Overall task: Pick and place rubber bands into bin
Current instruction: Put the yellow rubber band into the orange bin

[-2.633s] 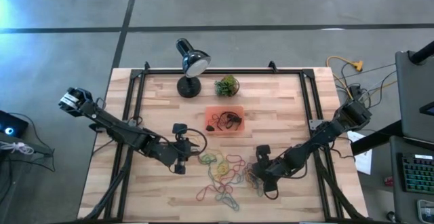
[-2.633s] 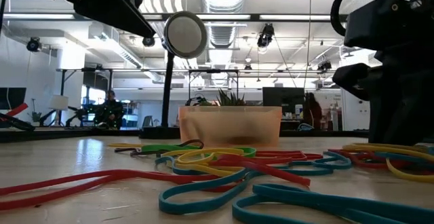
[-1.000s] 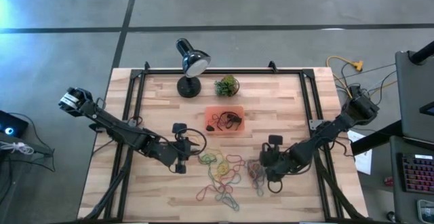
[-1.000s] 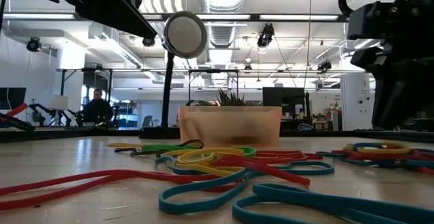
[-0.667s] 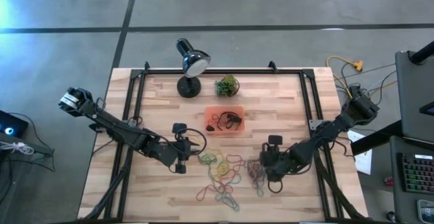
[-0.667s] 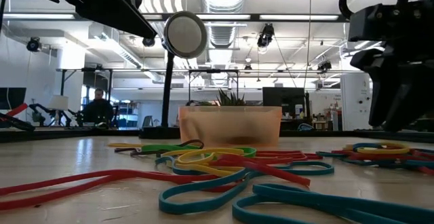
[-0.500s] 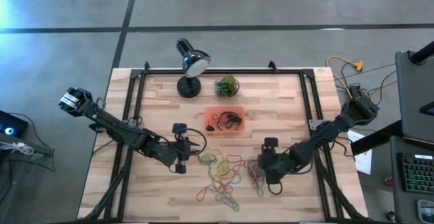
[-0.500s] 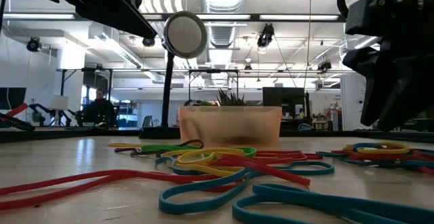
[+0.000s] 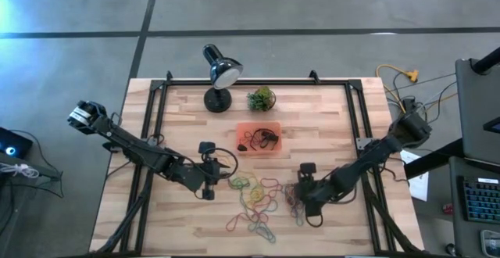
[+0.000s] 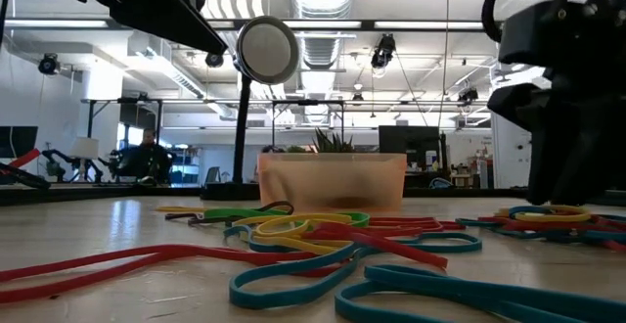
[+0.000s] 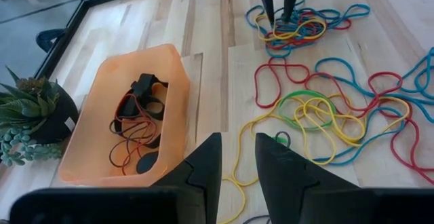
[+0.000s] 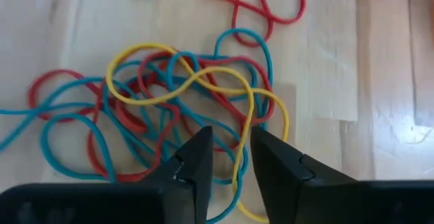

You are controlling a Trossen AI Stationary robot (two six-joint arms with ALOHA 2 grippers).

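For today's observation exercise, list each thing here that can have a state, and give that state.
Bin: upright, holding a few bands and dark bits.
Rubber bands: loose and tangled on the table.
Lamp: standing, head tilted.
Left gripper: slightly open, empty.
Right gripper: slightly open, right above a tangle of bands.

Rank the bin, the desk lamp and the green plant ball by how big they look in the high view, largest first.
1. The desk lamp, counting head, arm and base together.
2. The bin; close to the lamp, so these two are not surely apart.
3. The green plant ball, clearly the smallest.
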